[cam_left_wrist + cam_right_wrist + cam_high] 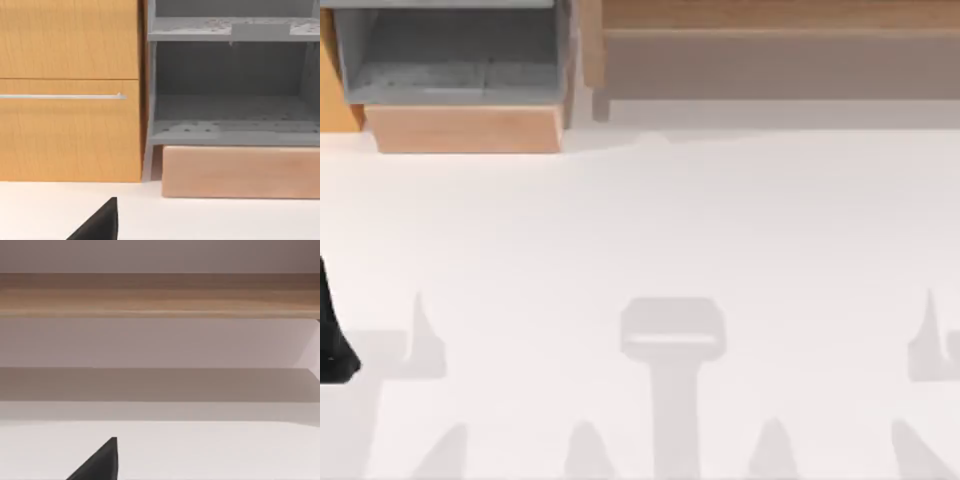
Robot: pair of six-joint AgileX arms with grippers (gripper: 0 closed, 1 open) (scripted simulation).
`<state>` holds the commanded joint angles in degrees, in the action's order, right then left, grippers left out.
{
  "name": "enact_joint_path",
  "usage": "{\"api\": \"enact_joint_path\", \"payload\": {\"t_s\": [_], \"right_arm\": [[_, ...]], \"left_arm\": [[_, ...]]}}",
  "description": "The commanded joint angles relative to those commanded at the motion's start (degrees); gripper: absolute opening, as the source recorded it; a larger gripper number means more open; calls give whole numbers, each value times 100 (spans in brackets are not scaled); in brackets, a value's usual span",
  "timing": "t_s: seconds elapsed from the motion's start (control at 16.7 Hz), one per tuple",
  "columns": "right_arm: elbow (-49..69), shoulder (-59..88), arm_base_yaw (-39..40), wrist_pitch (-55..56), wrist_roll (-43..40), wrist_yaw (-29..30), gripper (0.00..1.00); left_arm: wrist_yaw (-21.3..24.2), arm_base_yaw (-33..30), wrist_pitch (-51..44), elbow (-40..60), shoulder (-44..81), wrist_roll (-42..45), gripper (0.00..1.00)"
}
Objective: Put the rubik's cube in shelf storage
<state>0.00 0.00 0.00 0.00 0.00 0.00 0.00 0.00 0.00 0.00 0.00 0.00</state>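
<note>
Along table's [640,250] far edge: shelf storage [770,60], grey-lined box [460,70].

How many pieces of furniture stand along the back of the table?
3. An orange-brown cabinet at the far left, a grey-lined box beside it, and the shelf storage across the right. More may lie beyond the top view's edges.

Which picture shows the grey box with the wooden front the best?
The left wrist view: the grey-lined box faces the camera there, so its inner shelves and light wood front are plain. The top view shows it from above at the table's far left, cut by the picture's edge. The right wrist view faces the long wooden shelf storage.
</note>
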Motion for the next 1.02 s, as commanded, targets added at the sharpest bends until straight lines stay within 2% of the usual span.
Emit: {"api": "enact_joint_path", "payload": {"t_s": [0.24,0.48,0.72,1.02], "right_arm": [[0,0,0,0,0,0,100],[0,0,0,0,0,0,100],[0,0,0,0,0,0,100],[0,0,0,0,0,0,100]], "left_arm": [[22,49,94,86,146,133,100],[191,300,623,569,1044,868,100],[529,672,1491,1360,2661,2039,100],[1101,1202,2858,2616,5349,3873,100]]}}
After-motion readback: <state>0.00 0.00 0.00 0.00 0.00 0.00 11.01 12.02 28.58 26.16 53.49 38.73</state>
